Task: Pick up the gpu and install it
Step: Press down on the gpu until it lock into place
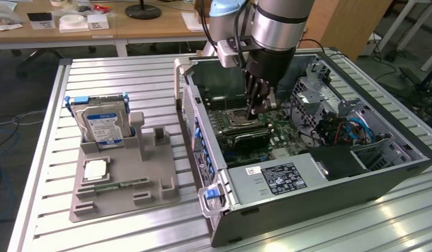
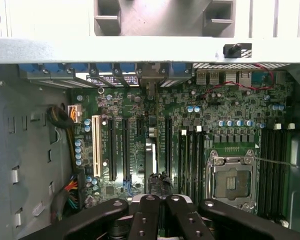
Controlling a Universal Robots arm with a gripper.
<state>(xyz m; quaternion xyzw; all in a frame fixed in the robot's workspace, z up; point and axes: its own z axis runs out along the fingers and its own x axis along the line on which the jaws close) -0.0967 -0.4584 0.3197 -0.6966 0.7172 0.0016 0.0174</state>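
My black-fingered gripper (image 2: 160, 199) has its jaws closed together directly over the gpu (image 2: 150, 150), a thin card standing on edge among the green motherboard's (image 2: 230, 107) slots, its long axis running from my fingertips toward the case's rear wall; I am not pinching it.

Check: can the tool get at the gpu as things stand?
Probably yes. The case is open on its side, and the tool, shut, sits inside right over the gpu, edge-on above the motherboard; nothing visible lies between.
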